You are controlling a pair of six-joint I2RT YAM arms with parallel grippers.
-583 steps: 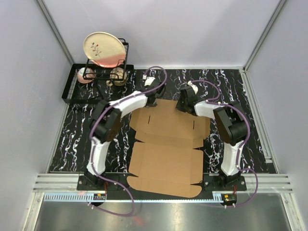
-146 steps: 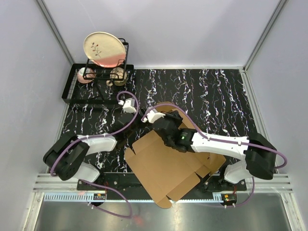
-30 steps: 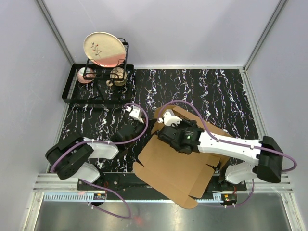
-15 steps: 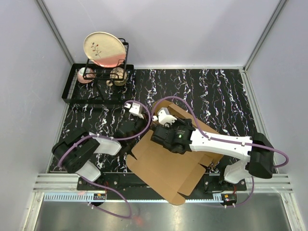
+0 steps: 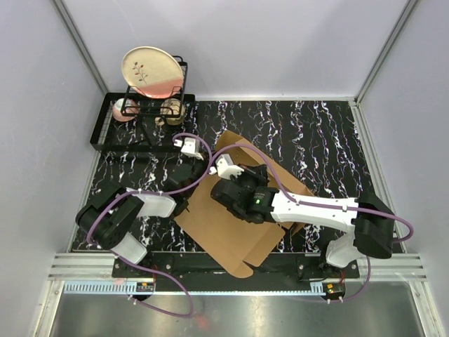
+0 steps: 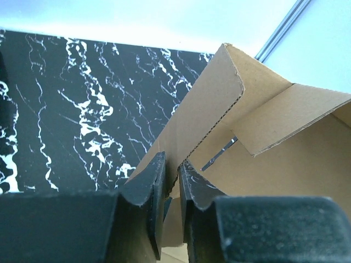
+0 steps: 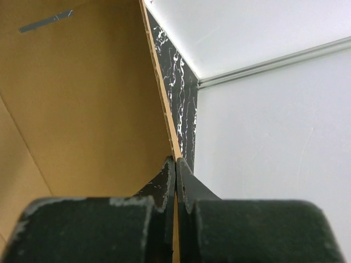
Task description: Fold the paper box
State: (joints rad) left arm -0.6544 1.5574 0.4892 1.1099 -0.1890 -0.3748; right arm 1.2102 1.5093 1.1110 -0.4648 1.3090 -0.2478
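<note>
Right tool [image 7: 175, 162] is clamped flat on a thin edge of the paper box [image 5: 221, 237]. In the right wrist view the board edge runs straight down into the closed fingers, with no gap either side. The panel it pinches stands up on edge, its brown face filling the left of that view.

Left tool [image 6: 171, 164] is at a narrow opening. In the left wrist view the edge of a raised flap drops into the slot between its fingers [image 6: 143, 189]. We cannot tell whether the pads bite the board or merely straddle it.

The box sits mid-counter [image 5: 319, 133], turned diagonal. The main sheet lies flat while the far-left side is lifted, with one crease folded over into a ridge. Its near corner pokes out past the counter's near edge, between the two arm bases. The right arm reaches across over the sheet from the right. The left arm comes in low from the left to the box's far-left edge.

The dish rack [image 5: 112, 133] with a plate [image 5: 151, 70] sits at the far-left corner, well apart from the box.
</note>
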